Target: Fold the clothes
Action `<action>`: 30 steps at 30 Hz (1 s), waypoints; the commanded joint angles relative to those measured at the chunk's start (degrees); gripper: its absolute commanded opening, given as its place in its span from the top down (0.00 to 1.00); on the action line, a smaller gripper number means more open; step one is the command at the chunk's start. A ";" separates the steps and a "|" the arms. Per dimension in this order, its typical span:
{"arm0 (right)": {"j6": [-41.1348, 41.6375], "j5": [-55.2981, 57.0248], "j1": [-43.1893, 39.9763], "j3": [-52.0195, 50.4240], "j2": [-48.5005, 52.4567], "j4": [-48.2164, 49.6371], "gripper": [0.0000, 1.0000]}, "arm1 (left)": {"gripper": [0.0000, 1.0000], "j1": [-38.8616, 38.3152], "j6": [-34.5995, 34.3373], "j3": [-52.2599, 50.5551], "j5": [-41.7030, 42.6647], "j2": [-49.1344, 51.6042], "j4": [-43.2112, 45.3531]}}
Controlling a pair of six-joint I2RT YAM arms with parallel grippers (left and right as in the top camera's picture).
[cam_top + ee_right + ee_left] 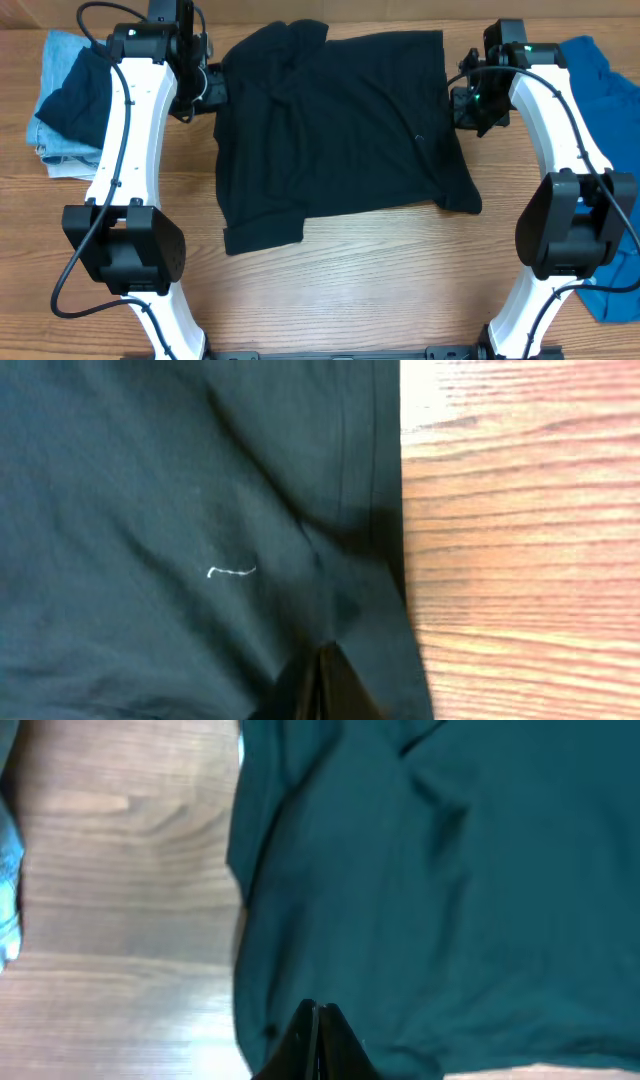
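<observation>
Wood-grain worktop (350, 280), light brown, beneath everything. Spread flat across its far middle, a black shirt (340, 130): bunched and creased along the far edge, one flap jutting out at the near left corner, another at the near right. Small pale thread (232, 571) lying on the cloth close to the right-hand edge.

At the shirt's left edge, toward the far corner, the left end effector (205, 88): fingers (300, 1042) pressed together with no gap, tips raised above the cloth just inside its border, bare wood alongside. At the shirt's right edge, about level with it, the right end effector (468, 105): fingers (342, 685) likewise pressed together, tips raised above the fabric, a dark crease running toward them. At neither side is cloth caught between the tips.

Farther out, left of the left arm, a folded stack: dark garment (75, 95) on top of light blue denim (55, 150), well apart from the shirt. On the right, behind and beside the right arm, a bright blue garment (600, 70), loosely heaped, partly hidden by the arm.
</observation>
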 commanded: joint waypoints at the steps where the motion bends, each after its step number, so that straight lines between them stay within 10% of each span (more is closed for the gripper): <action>1: 0.11 -0.46 -0.28 -0.15 -0.59 0.20 0.96 | 0.96 -2.03 0.07 -0.68 1.68 1.16 0.46; 20: -3.13 -2.78 -0.28 -24.52 -0.48 22.97 0.96 | 0.96 -3.74 0.52 -8.26 -1.46 17.70 6.84; 30: -3.15 13.94 -1.29 -28.85 -0.46 29.11 0.96 | 0.96 -3.23 0.52 -8.31 -16.15 17.73 3.78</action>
